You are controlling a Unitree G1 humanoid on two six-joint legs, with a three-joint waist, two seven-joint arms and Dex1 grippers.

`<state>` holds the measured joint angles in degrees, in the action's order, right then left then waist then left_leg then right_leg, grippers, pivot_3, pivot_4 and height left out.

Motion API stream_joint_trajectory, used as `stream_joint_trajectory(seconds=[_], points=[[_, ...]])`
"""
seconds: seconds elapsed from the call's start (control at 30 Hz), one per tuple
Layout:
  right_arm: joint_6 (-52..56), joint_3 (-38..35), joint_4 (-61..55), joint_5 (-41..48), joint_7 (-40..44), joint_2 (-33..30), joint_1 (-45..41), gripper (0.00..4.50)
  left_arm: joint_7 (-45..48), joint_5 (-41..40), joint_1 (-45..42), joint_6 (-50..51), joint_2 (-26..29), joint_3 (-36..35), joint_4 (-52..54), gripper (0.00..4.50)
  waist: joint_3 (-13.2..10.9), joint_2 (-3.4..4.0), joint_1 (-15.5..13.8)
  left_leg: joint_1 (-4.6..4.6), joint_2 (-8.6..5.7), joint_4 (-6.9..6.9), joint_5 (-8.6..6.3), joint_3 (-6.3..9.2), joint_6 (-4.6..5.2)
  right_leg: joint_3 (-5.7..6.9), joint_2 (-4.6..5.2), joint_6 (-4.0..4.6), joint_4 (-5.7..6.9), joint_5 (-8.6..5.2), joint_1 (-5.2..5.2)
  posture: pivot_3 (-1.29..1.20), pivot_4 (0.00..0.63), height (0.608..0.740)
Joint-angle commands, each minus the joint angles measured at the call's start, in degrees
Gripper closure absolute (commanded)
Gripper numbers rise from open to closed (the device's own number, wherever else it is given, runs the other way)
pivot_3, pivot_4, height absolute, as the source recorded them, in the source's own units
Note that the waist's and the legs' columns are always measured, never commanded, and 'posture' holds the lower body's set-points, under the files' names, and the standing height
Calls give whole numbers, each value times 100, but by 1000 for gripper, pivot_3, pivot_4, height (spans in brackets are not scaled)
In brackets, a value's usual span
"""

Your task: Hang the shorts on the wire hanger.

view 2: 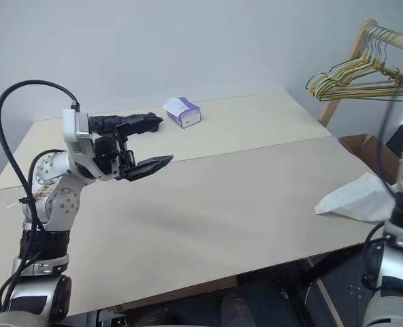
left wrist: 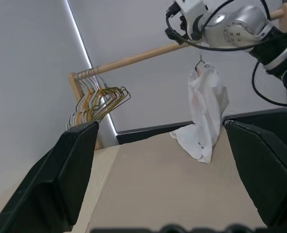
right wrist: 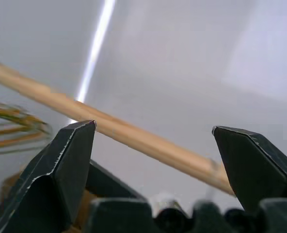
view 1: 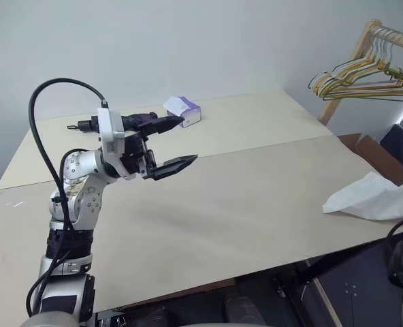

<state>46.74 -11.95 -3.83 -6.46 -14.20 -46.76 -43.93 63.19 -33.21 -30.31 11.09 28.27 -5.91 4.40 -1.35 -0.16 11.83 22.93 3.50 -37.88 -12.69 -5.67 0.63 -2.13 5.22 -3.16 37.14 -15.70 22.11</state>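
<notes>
**Shorts hung from the rail, both grippers open and empty**

The left gripper is held above the pale beige tabletop, its arm bent at the elbow and its wrist turned so that the two black fingers point toward the robot's right, slightly raised. The jaws are spread wide and nothing is held between them. Just beyond the fingertips, on the far part of the table, one small white-and-purple tissue box is seen.

The right gripper is raised toward the light wooden rail, and its two fingers are likewise parted with nothing between them. In the left wrist view the right arm is seen up at that rail, above the hanging cloth.

One pair of white cloth shorts is counted, with a faint pink patch and a small dark mark near the lower hem. It is seen dangling from a thin wire hook just below the right arm (the rest of the wire hanger is hidden by the cloth), its lower part draped on the table's right edge, well apart from the left gripper. One bunch of yellow and green wire hangers is hung farther along the rail, beside the shorts.
</notes>
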Motion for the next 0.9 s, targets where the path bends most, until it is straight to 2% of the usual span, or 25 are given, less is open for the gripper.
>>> stream_joint_trajectory(seconds=[0.03,0.23,0.43,0.63,0.73,0.9], points=[[-15,519,-746,17,606,285,-83,16,-352,204,71,24,200,-160,82,0,0,0,-14,-2,0,0,0,0,0,-1,-1,-1,0,1,0,-82,0,740],[-230,1581,-1082,49,1974,516,140,16,-630,394,697,130,575,-252,334,0,-12,-28,-316,5,0,0,-1,4,2,3,0,0,-2,2,6,-7,0,740],[-435,2500,-973,99,3063,822,546,16,-1040,754,1400,64,597,-229,403,0,-17,-51,-757,6,3,0,-1,-8,2,11,-1,11,-1,9,12,75,0,740],[-854,3023,-888,458,4665,567,1200,16,-1280,1036,1931,147,656,-132,499,0,-20,-80,-1216,26,5,0,-1,-53,2,32,2,15,-10,10,22,133,0,740],[-1524,3194,-933,250,4949,432,1482,16,-1310,1219,2144,100,734,-75,566,0,-21,-85,-1319,30,6,0,-1,-55,2,37,2,17,-11,10,24,147,0,740],[-1734,3172,-783,38,4960,564,1491,16,-1350,1110,2149,224,686,-127,681,0,-17,-94,-1410,25,16,0,0,-58,0,39,-5,28,-11,15,26,160,0,740]])
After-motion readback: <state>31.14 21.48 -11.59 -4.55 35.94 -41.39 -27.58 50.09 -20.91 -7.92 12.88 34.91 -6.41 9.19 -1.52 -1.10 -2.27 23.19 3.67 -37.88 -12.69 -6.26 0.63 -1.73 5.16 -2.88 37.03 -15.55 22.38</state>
